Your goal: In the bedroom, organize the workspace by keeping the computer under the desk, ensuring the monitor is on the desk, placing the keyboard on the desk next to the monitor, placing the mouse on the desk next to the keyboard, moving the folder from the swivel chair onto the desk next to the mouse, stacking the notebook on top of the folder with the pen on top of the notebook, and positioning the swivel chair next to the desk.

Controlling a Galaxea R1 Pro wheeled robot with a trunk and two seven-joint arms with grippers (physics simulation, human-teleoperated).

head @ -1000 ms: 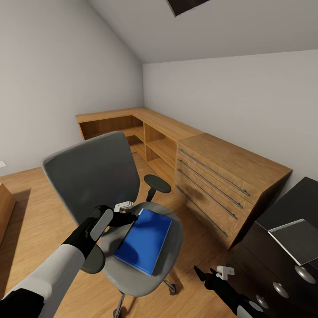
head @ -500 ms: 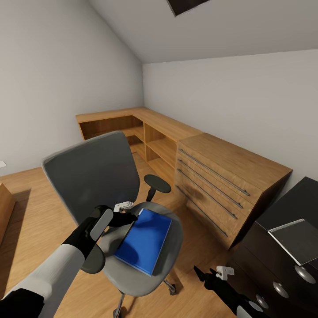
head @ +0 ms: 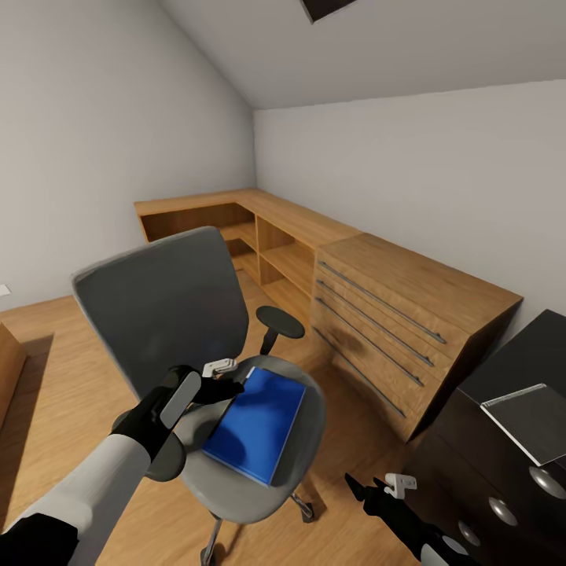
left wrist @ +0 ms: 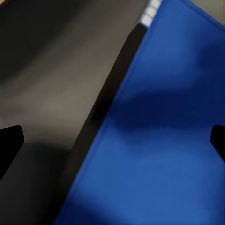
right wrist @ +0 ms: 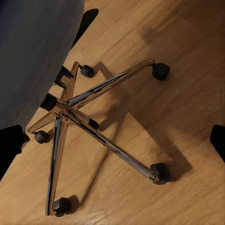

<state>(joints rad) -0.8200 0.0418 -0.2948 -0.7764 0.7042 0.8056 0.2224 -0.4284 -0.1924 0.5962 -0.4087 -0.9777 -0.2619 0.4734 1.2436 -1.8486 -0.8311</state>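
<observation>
Folder (head: 258, 425), bright blue, lies flat on the grey seat of the swivel chair (head: 161, 303) in the head view, reaching toward the seat's front. The left pincer (head: 233, 386) hangs low at the folder's far-left corner, at the seat; from this angle whether a finger touches the cover cannot be told. The chair's tall back stands behind the arm, with one black armrest (head: 280, 322) on its far side. Beyond the chair a light wooden chest (head: 401, 322) with long bar handles joins open wooden shelving (head: 259, 236) along the wall. At the lower right edge stands the desk (head: 511, 393), glossy black with round silver knobs, and a dark flat notebook (head: 531, 420) lies on its top. The right pincer (head: 365, 491) hovers low between chair and desk, over the wooden floor (head: 55, 377).

In the left wrist view the folder (left wrist: 164, 140) spreads wide and close, its dark edge running diagonally against the grey seat (left wrist: 47, 70). The pincer's two black fingertips (left wrist: 9, 143) sit far apart at opposite borders, spread open, one over the seat and one over the folder.

In the right wrist view the chair's chrome five-star base (right wrist: 84, 126) and black castors (right wrist: 160, 71) rest on the floor (right wrist: 187, 47), below the grey seat. The right pincer's fingertips (right wrist: 10, 140) are likewise spread wide, holding nothing.
</observation>
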